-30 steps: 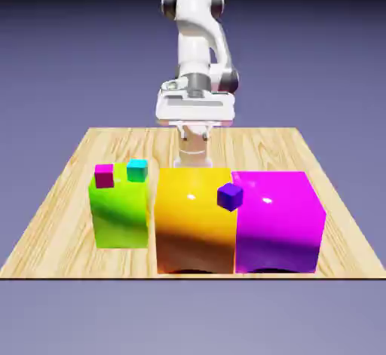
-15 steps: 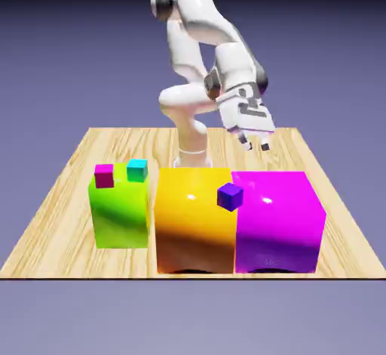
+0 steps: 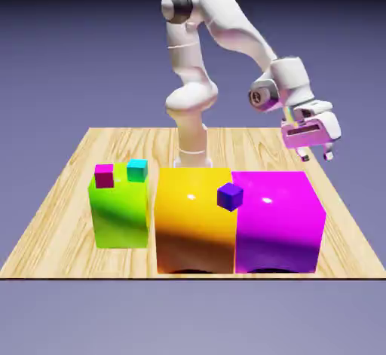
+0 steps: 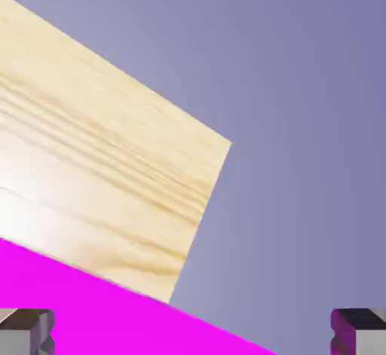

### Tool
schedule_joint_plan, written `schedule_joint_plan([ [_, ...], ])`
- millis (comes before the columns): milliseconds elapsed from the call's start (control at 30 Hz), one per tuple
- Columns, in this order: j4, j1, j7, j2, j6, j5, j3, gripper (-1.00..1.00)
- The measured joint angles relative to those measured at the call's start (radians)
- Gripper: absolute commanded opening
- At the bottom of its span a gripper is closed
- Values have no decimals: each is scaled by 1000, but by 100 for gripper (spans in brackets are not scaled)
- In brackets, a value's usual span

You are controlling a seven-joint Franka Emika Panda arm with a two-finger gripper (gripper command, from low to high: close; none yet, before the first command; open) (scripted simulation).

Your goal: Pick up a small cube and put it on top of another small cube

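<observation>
The gripper is hanging empty, jaws wide apart, above the bench's far corner behind the magenta block. No yellow cube is showing, so it is probably searching.

1. 3 big blocks stand in a row on the tabletop: 1 green block, 1 orange block, 1 magenta block.
2. 3 small cubes show: 1 small magenta cube, 1 small cyan cube, 1 small purple cube.
3. 2 of the small cubes sit on the green block; 1 sits at the seam between the orange and magenta blocks.
4. 0 small yellow cubes can be seen in either view.
5. 1 white robot arm shows, with 1 end effector bearing 2 fingers.
6. 1 wooden tabletop carries it all.
</observation>
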Motion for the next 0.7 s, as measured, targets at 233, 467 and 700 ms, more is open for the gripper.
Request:
schedule_joint_plan([
  [233, -57, 226, -90, 136, -34, -117, -87, 0],
  [467, -196, 272, 86, 274, -17, -243, -116, 0],
  [700, -154, 190, 62, 512, 179, -184, -34, -100],
])
